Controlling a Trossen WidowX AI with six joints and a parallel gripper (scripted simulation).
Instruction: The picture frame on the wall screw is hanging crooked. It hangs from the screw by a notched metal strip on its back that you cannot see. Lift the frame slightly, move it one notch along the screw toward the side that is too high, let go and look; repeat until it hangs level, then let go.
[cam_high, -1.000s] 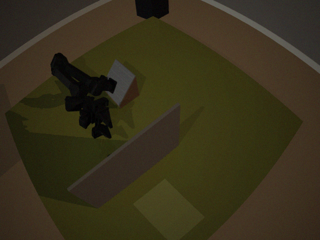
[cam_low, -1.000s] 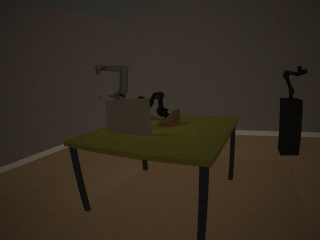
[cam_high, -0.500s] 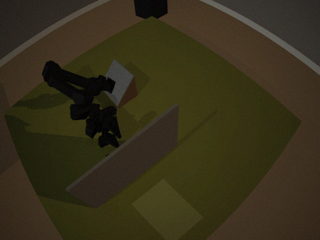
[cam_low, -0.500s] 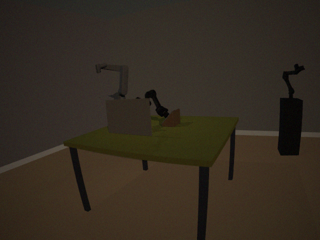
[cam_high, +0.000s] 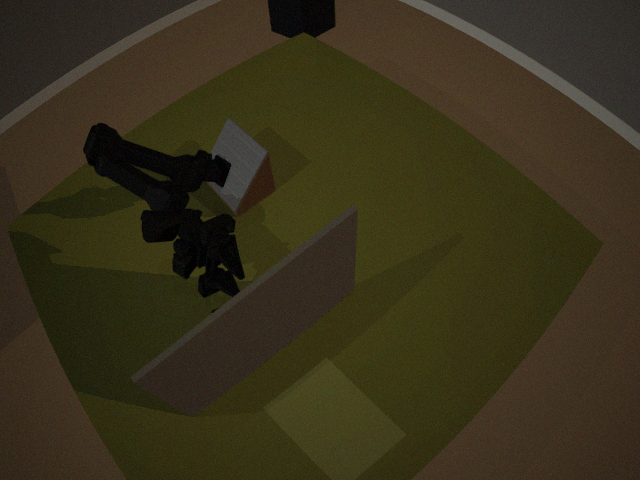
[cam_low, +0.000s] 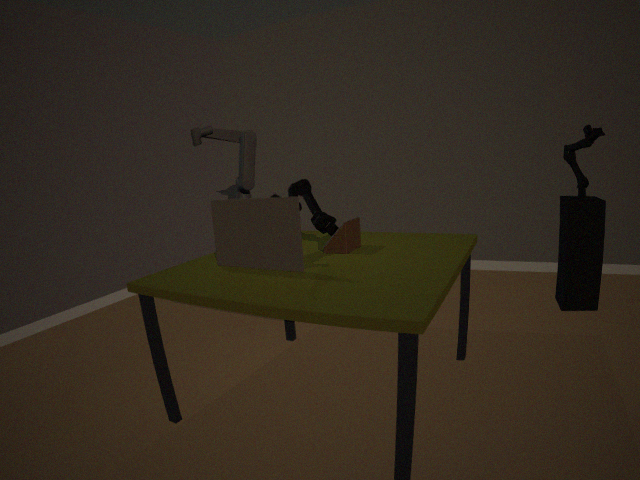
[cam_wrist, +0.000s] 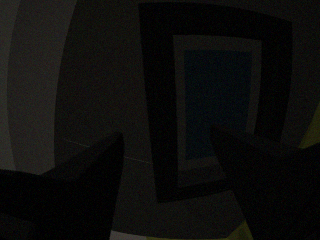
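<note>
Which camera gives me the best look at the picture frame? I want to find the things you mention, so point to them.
The wrist view: it shows the picture frame's (cam_wrist: 159, 110) dark border and blue middle, partly covered by the end effector (cam_wrist: 167, 135). The top and exterior views show only the upright board's (cam_high: 289, 304) (cam_low: 258, 232) back, hiding the frame.
</note>
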